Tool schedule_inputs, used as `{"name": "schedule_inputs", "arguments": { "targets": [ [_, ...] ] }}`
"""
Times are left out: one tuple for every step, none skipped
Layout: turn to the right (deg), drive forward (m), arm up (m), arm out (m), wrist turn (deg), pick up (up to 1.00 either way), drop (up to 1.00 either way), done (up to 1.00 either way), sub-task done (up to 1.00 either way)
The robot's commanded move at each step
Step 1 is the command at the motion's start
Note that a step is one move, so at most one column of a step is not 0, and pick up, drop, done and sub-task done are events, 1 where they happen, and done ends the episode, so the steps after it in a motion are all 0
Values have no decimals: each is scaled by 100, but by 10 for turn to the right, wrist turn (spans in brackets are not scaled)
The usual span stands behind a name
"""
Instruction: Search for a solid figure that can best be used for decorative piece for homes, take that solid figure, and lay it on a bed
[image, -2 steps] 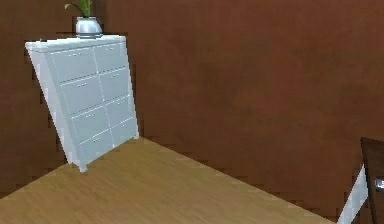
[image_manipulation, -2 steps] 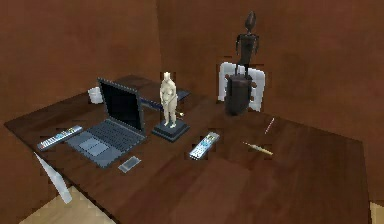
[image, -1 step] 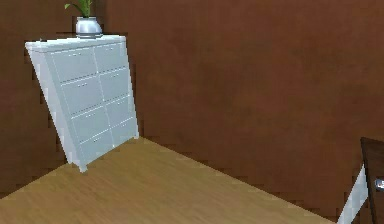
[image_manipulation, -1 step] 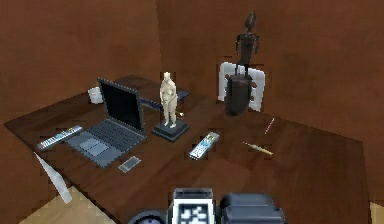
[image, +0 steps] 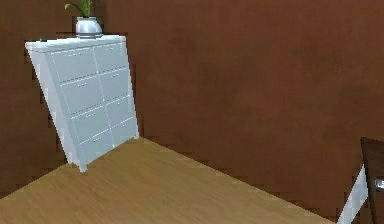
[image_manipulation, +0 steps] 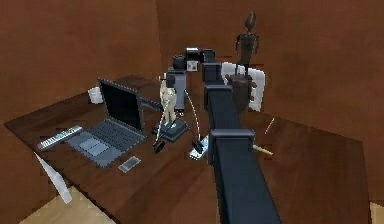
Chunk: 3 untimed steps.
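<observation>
Frankly, any print on the laptop (image_manipulation: 110, 118) or the remote (image_manipulation: 60, 137) was too small to read.

Arm side view: the pale figurine (image_manipulation: 168, 100) was a slim, upright, cream-coloured human-like form on a dark base; it stood on the dark wooden desk (image_manipulation: 310, 170), just right of the open laptop and approx. mid-desk. The gripper (image_manipulation: 171, 82) sat at the far end of the arm (image_manipulation: 235, 165), right by the figurine's upper part; couldn't tell touching vs. merely beside. With the figurine standing on the desk at the gripper's end, couldn't tell whether the fingers had hold of anything, nor how they were set.

A tall dark figure (image_manipulation: 246, 50) with an oval head stood farther back in front of a white block (image_manipulation: 252, 88). Also on the desk: a pale mug (image_manipulation: 95, 94) behind the laptop; a small flat grey slab (image_manipulation: 130, 164) near the front edge; a pencil (image_manipulation: 268, 125) to the arm's right.

Forward view: a white dresser (image: 95, 95) w/ several drawers stood against brown walls on a wooden floor (image: 150, 185); a potted plant (image: 86, 20) sat on top.
</observation>
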Motion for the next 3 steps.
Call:
{"name": "schedule_inputs", "arguments": {
  "targets": [
    [0, 0, 0, 0, 450, 0, 0, 0, 0],
    [0, 0, 0, 0, 450, 0, 0, 0, 0],
    [0, 0, 0, 0, 450, 0, 0, 0, 0]
  ]
}}
